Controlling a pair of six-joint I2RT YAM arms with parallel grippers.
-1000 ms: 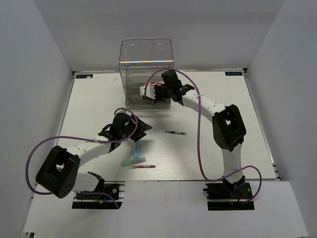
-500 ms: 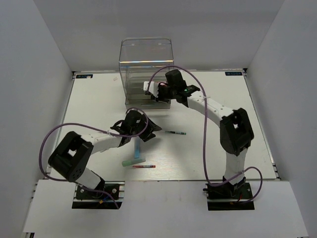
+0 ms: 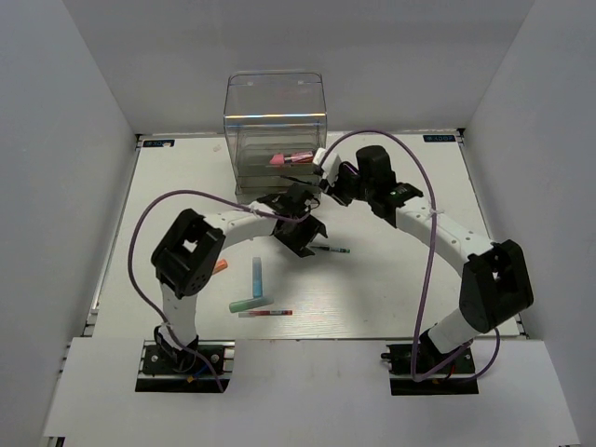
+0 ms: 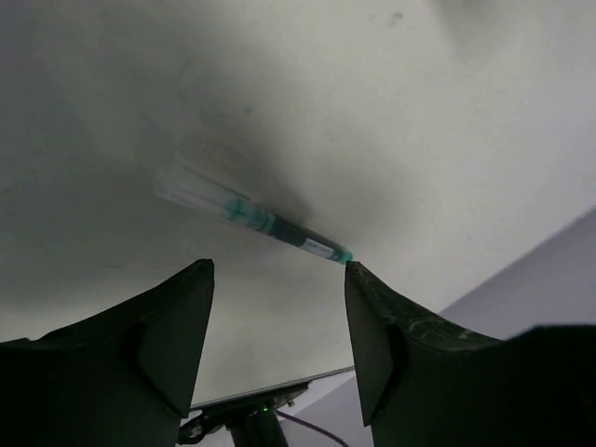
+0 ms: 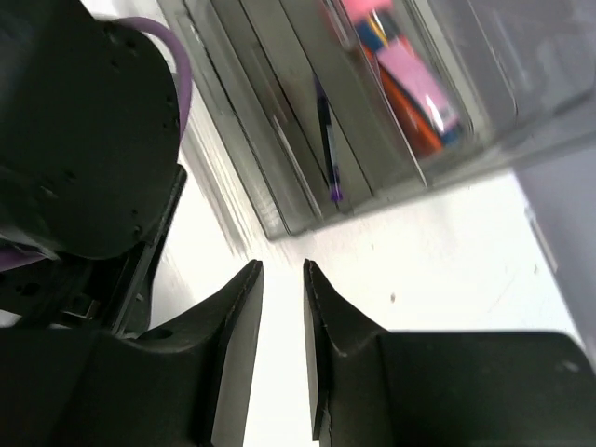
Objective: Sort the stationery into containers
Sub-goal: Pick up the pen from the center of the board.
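The clear container [image 3: 275,121] stands at the back, with a pink marker [image 3: 279,160] in one of its drawers. In the right wrist view the drawers [image 5: 307,130] hold the pink marker [image 5: 414,84] and a thin purple-tipped pen [image 5: 326,140]. My right gripper [image 3: 328,177] [image 5: 281,267] hovers just right of the drawers, open by a narrow gap and empty. My left gripper [image 3: 300,233] [image 4: 277,272] is open above the table, just short of a thin dark pen with a green tip [image 3: 331,250] [image 4: 270,223]. A light blue marker [image 3: 257,277], a teal-green marker [image 3: 250,304] and a thin red pen [image 3: 265,314] lie nearer the front.
An orange-tipped marker [image 3: 220,267] peeks out beside the left arm's elbow [image 3: 191,251]. The left arm bends across the table's middle, close under the right gripper. White walls enclose the table on three sides.
The left arm swung right, toward the thin green-tipped pen. The right gripper let go of the purple-tipped pen in the drawer, opened a little and drew back to the right.
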